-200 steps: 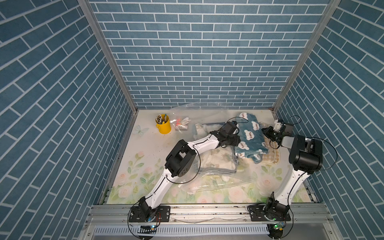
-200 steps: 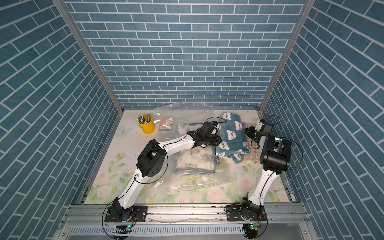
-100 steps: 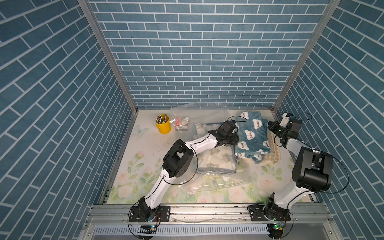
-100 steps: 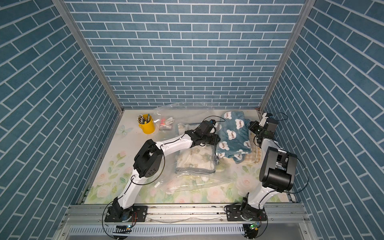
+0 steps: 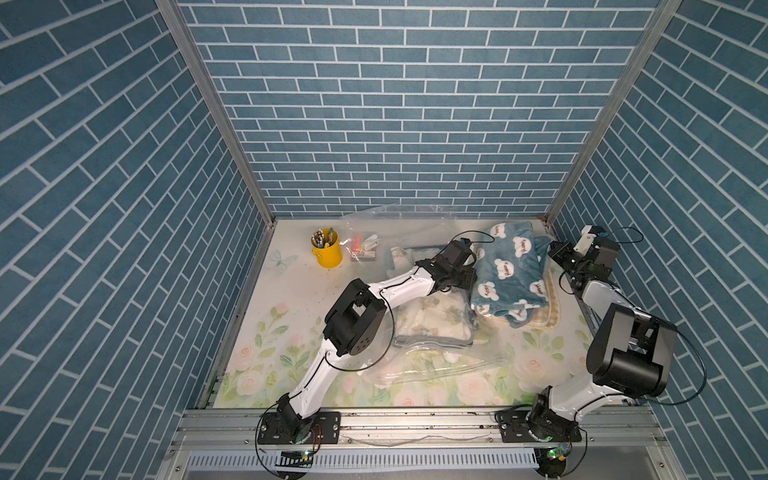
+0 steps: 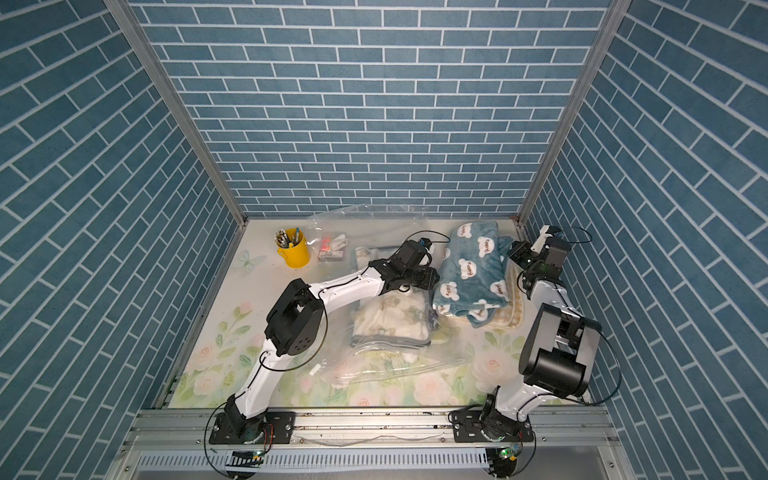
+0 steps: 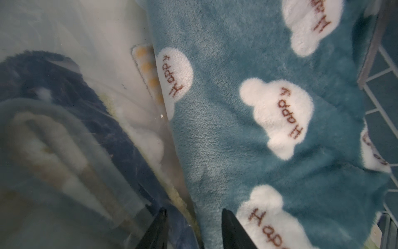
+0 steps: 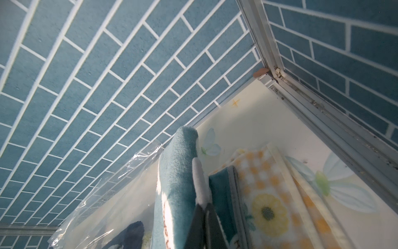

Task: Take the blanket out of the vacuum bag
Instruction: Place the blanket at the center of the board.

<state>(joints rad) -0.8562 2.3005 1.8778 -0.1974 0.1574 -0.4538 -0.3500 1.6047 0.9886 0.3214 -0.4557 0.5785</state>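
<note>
moved: right elbow dropping toward frame's lower right
right fingers (image 8: pixel 212 226): pinching blanket (image 5: pixel 509 270) edge
left fingers (image 7: pixel 230 228): hanging apart over vacuum bag (image 5: pixel 436 365)
tip: pulling low, pinning bag

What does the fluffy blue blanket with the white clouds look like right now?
The soft teal fleece blanket has white cloud patches with brown "Happy" lettering. It lies rumpled and folded near the table's far corner on the right arm's side, on a yellow-and-white checked cloth. It looks clear of the crinkly transparent vacuum bag next to it. The right end effector is shut on one edge, holding that edge raised. The left end effector, jaws apart, sits at the opposite edge.
</note>
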